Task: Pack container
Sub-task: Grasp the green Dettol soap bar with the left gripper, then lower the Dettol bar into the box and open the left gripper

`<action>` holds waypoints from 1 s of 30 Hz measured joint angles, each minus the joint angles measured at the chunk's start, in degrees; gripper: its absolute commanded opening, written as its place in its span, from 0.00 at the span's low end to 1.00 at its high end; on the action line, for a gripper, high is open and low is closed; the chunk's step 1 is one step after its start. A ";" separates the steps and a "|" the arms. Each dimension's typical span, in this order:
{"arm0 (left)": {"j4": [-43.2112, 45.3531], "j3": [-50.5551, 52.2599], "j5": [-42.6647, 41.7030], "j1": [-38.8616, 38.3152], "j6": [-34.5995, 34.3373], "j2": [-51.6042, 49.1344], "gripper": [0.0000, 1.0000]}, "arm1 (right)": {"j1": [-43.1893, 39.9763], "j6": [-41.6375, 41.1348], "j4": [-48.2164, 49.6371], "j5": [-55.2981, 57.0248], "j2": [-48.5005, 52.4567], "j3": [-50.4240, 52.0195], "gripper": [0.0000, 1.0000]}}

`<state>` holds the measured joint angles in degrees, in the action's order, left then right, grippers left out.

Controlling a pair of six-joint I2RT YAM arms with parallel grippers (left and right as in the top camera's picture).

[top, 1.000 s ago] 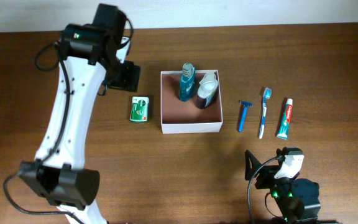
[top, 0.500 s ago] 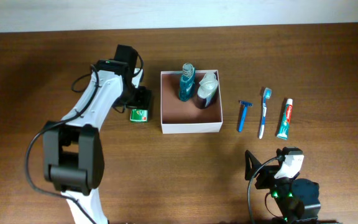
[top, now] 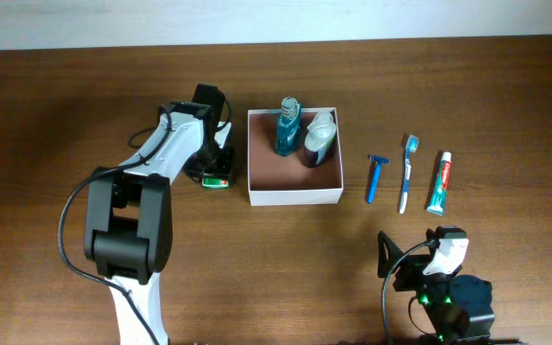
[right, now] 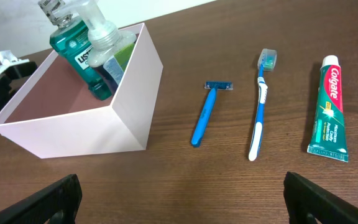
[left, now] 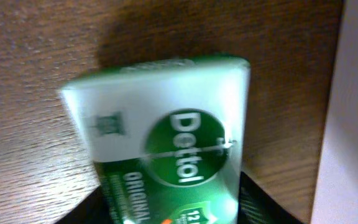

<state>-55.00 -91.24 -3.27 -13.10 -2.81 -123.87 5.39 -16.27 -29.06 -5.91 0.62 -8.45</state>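
Note:
The container point(top: 294, 196) is a white-walled square box with a pinkish-brown floor at the table's middle; its wall point(left: 353, 112) fills the right edge of the left wrist view. A green Dettol soap pack point(top: 217, 179) lies on the wood just left of it. My left gripper point(top: 215, 165) is down over the pack. In the left wrist view the black fingers point(left: 263, 208) press both sides of the soap pack point(left: 166, 143). My right gripper point(right: 182, 199) hangs open over bare wood near the front edge, nothing between its fingers.
A blue mouthwash bottle point(top: 287, 126) and a white pump bottle point(top: 318, 137) stand in the container's far part. Right of it lie a blue razor point(top: 377, 177), a toothbrush point(top: 406, 172) and a toothpaste tube point(top: 438, 182), side by side.
My left arm has swung in and down onto the soap pack, and its fingers have closed against the pack's sides. The right arm has not moved.

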 measured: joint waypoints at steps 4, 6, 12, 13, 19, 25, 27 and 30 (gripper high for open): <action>-2.97 -0.98 -0.15 0.24 -0.07 -0.07 0.37 | 0.00 0.02 0.00 0.00 0.00 0.00 0.98; -7.30 -2.47 -0.20 0.59 -0.07 -0.22 0.35 | 0.00 0.02 -0.02 0.00 0.00 0.00 0.99; -20.20 -18.25 -0.13 1.95 -0.61 0.02 0.33 | 0.00 0.00 0.00 0.00 0.00 0.00 0.99; -21.81 -21.59 -0.17 1.79 -0.94 0.59 0.33 | 0.00 0.02 0.00 0.00 0.00 0.00 0.99; -23.65 -29.77 -0.22 -2.91 -4.15 5.38 0.33 | 0.00 0.02 0.00 0.00 0.00 0.00 0.99; -17.88 -27.80 -0.87 -8.70 -10.43 6.14 0.33 | 0.00 0.00 0.00 0.00 0.00 0.00 0.99; -15.52 -25.42 -0.87 -9.40 -12.57 6.14 0.34 | 0.00 0.00 0.02 0.02 0.00 0.00 0.99; -12.48 -21.97 -0.85 -9.75 -14.88 5.99 0.46 | 0.00 0.04 0.00 0.02 0.00 0.00 0.99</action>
<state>-67.48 -113.21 -4.12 -22.85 -17.69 -117.89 5.39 -16.23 -29.06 -5.89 0.62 -8.45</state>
